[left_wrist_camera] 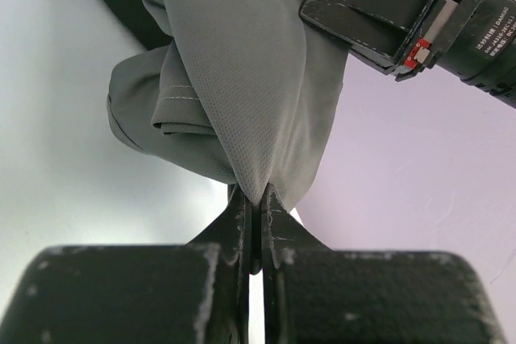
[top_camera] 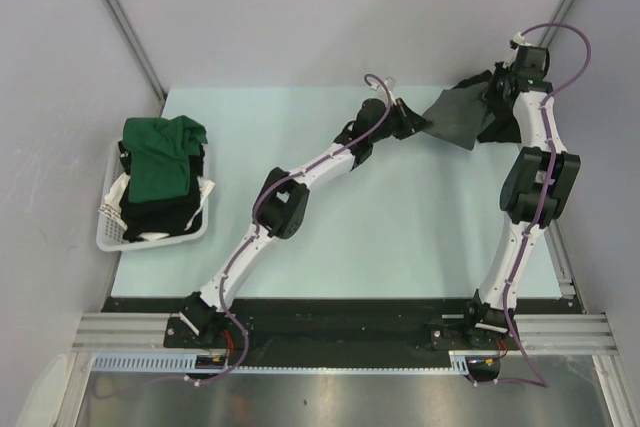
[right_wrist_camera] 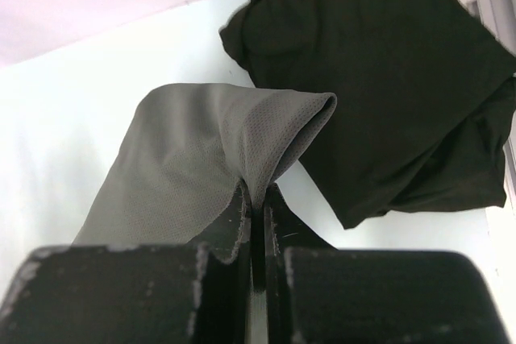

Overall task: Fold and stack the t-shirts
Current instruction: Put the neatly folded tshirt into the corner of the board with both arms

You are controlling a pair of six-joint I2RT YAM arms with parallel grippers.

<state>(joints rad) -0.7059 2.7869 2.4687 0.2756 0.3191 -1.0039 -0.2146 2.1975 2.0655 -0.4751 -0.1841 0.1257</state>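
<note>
A: Gripping anything, those two?

B: Yes. The left pincer (left_wrist_camera: 251, 199) and the right pincer (right_wrist_camera: 254, 195) are each clenched on a fold of the grey t-shirt (top_camera: 455, 115), which is held between them near the counter's (top_camera: 380, 237) far right corner.

A: And the others?

B: The green t-shirt (top_camera: 160, 157) lies on the black t-shirt (top_camera: 160, 217) in the white basket (top_camera: 110, 237), at the left edge.
</note>
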